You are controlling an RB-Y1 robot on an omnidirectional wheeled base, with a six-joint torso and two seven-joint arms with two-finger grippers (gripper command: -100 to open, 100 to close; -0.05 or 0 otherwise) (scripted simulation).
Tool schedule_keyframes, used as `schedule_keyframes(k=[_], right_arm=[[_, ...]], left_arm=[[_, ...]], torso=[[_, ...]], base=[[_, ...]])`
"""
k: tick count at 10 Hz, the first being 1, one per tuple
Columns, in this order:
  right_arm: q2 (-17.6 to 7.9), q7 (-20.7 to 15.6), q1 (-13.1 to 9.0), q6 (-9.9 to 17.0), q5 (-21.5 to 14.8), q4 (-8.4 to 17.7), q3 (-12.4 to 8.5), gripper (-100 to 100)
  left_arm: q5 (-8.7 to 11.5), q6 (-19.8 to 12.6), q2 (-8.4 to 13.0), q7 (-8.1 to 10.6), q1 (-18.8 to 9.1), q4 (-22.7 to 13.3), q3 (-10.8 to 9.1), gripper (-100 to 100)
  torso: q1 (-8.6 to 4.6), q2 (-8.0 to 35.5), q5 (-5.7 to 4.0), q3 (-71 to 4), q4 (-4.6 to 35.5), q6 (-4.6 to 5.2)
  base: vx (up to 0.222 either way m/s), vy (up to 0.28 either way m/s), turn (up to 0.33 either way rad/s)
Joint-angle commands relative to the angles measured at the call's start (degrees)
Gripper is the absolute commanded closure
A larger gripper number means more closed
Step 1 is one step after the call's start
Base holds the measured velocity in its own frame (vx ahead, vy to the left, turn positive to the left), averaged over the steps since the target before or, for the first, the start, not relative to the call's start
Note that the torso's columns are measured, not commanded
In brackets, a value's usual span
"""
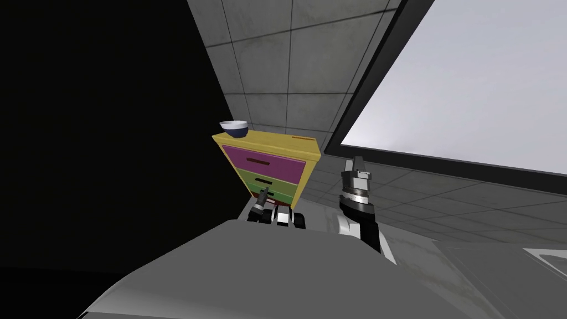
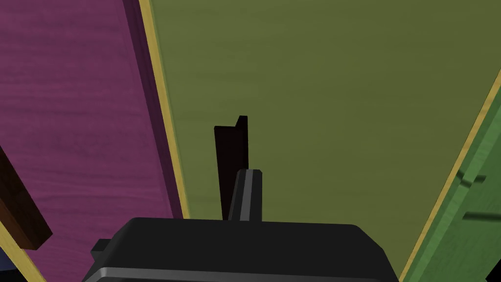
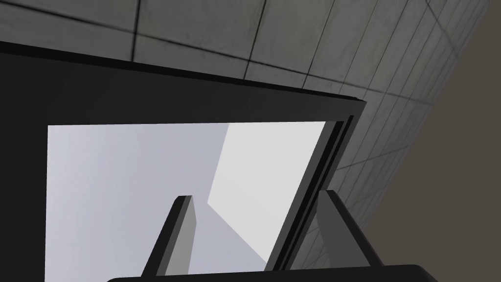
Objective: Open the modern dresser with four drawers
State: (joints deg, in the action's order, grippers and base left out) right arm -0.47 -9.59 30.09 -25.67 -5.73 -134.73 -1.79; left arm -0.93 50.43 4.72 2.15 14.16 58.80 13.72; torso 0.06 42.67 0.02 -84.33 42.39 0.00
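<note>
Left pincer (image 2: 248,172) beside dark handle (image 2: 228,161)

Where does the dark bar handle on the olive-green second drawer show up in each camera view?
Head view: the dark bar handle sits on the olive-green drawer, just above the left gripper.
Left wrist view: the handle rises right beside the shut fingers.
Right wrist view: not in it.
Shared landmark: the purple drawer front borders the olive one in the head and left wrist views.
</note>
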Motion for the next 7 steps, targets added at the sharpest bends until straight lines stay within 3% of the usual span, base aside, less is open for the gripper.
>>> schedule_keyframes(k=[1, 3, 4, 6, 7], right_arm=[[0.0, 0.0, 0.0, 0.0, 0.0, 0.0, 0.0, 0], [0.0, 0.0, 0.0, 0.0, 0.0, 0.0, 0.0, 0], [0.0, 0.0, 0.0, 0.0, 0.0, 0.0, 0.0, 0], [0.0, 0.0, 0.0, 0.0, 0.0, 0.0, 0.0, 0], [0.0, 0.0, 0.0, 0.0, 0.0, 0.0, 0.0, 0]], left_arm=[[-0.1, -1.2, 0.3, 0.26, 0.4, 1.6, 0.27, 100], [-0.1, -1.3, 0.3, 0.26, 0.5, 1.8, 0.32, 100], [0.0, -2.4, 1.6, 0.27, -0.5, 2.3, 0.14, -100], [0.1, -3.3, 1.8, 0.26, -1.3, 2.4, -0.08, -100], [0.1, -4.1, -0.3, 0.23, -1.8, 2.1, -0.27, -100]], torso=[[-0.05, -0.2, -0.02, -0.1, 0.0, 0.00], [-0.07, -0.4, -0.03, -0.2, -0.1, -0.01], [-0.10, -0.7, -0.03, -0.4, -0.2, 0.00], [-0.18, -1.1, -0.06, -0.7, -0.3, -0.02], [-0.14, -0.8, -0.04, -0.5, -0.2, -0.01]], base=[[-0.178, 0.016, 0.018], [-0.140, 0.019, 0.014], [0.067, -0.034, -0.038], [0.159, -0.048, -0.016], [0.150, -0.055, -0.015]])
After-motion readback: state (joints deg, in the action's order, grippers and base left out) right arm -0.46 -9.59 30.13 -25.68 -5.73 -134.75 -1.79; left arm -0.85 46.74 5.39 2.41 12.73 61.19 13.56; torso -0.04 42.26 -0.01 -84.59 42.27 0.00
